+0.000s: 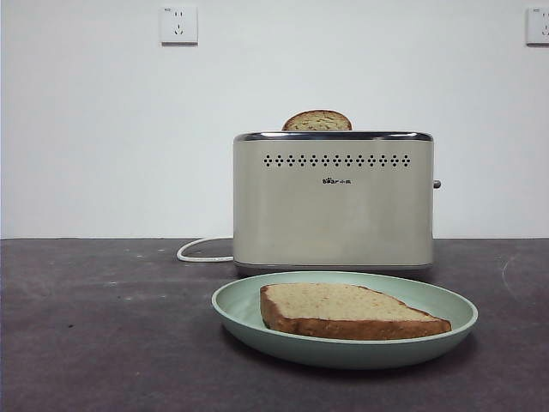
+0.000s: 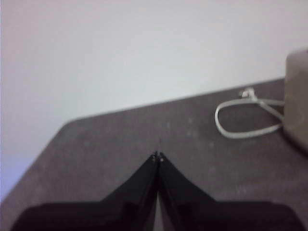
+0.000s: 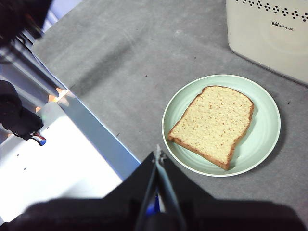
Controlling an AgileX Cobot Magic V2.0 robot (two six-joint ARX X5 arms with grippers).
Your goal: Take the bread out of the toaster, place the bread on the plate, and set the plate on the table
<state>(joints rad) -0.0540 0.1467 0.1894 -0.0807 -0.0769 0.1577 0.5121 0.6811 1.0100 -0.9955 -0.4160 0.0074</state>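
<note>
Bread (image 1: 347, 310) flat on plate (image 1: 249, 319) on worktop (image 1: 94, 335) near side of toaster (image 1: 333, 202), second slice (image 1: 317, 121) mostly hidden in slot; left gripper (image 2: 158, 156) and right gripper (image 3: 158, 155) jaws closed, empty, both off front view.

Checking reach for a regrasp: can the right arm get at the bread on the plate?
Probably yes. The bread lies flat and uncovered on the plate, nothing between it and the shut right end effector.

Place: I read it as a lab test bench, not a home kitchen | bare white wall (image 1: 103, 129) with two sockets (image 1: 178, 24) | plain dark table (image 1: 86, 326) | metal rig frame (image 3: 91, 130) at table edge.
</note>
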